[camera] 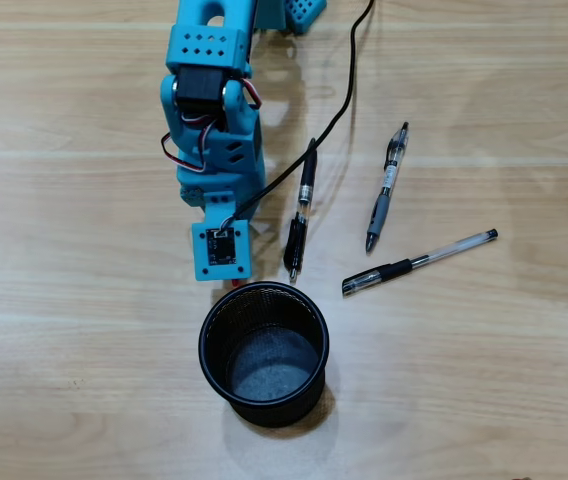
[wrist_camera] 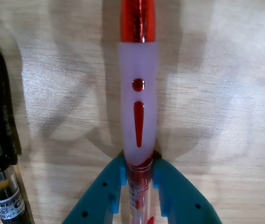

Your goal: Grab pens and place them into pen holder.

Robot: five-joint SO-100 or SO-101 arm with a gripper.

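The step in hand looks like the grab itself: in the wrist view the gripper (wrist_camera: pixel 138 179) has its two teal fingers closed against either side of a red pen (wrist_camera: pixel 138 102), pinching the clear lower barrel just below the frosted rubber grip, with the shiny red upper barrel running out of the top of the frame. The pen seems to lie flat on the wooden table (wrist_camera: pixel 226 93), so it is held but, as far as I can judge, not yet lifted. In the overhead view the arm (camera: pixel 212 130) covers this pen almost entirely — only a red speck shows under the wrist camera block — and the black mesh pen holder (camera: pixel 264 352) stands empty just below it, very near. The next move calls for raising the pen clear of the table, tilting it toward upright and carrying it the short way over the holder's rim before letting go. Three more pens wait on the table: a black pen (camera: pixel 300 210) just beside the arm, a dark grey pen (camera: pixel 386 188) further right, and a clear capped pen (camera: pixel 419 262). A label on the black pen (wrist_camera: pixel 4 196) carries small print, too blurred to read.
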